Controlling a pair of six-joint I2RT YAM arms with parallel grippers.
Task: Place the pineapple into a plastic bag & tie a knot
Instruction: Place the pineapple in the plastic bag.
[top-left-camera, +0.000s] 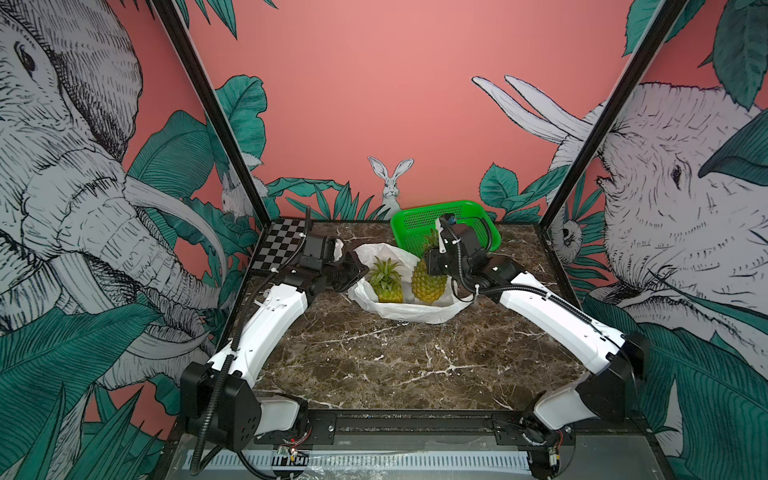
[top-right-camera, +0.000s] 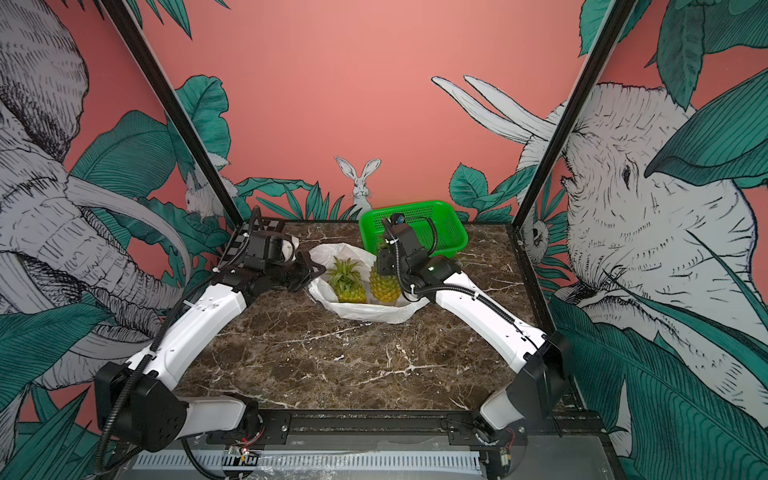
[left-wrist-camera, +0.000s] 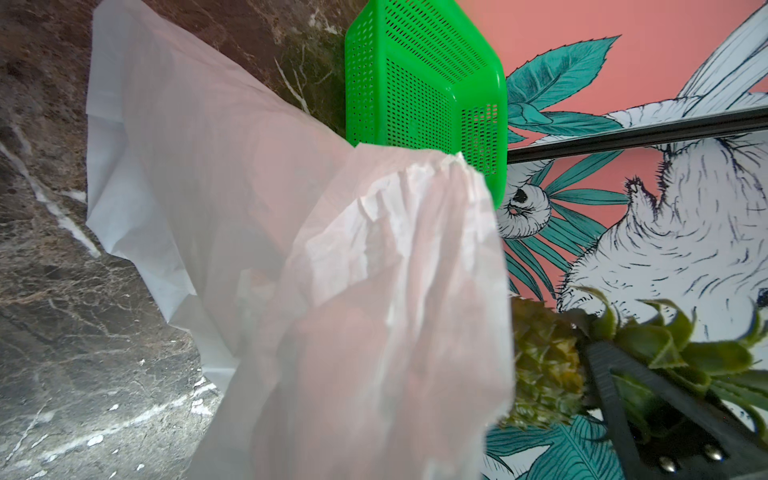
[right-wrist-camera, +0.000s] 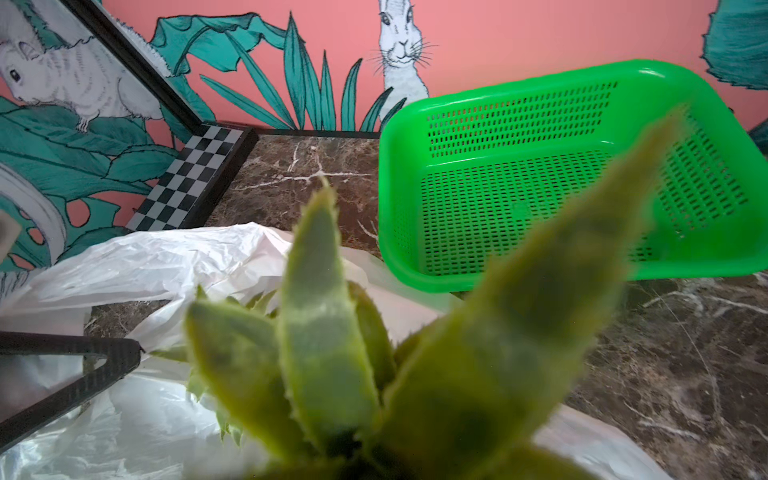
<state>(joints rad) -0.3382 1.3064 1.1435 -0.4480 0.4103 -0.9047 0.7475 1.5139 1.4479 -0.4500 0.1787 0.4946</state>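
Dark marble bench (top-left-camera: 395, 365) carries the white crinkly plastic bag (top-left-camera: 415, 311), mouth spread open, before a green basket (top-left-camera: 411, 224). One pineapple (top-left-camera: 388, 286) stands inside; right fingers (right-wrist-camera: 116, 353) pinch a second pineapple (top-left-camera: 430, 284) by its crown, seemingly over the mouth; left fingers (top-left-camera: 357, 270) pressed together on the bag's rim

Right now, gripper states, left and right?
Left gripper: shut on the edge of the thin white crinkly plastic bag.
Right gripper: shut on the leafy crown of the larger yellow pineapple.
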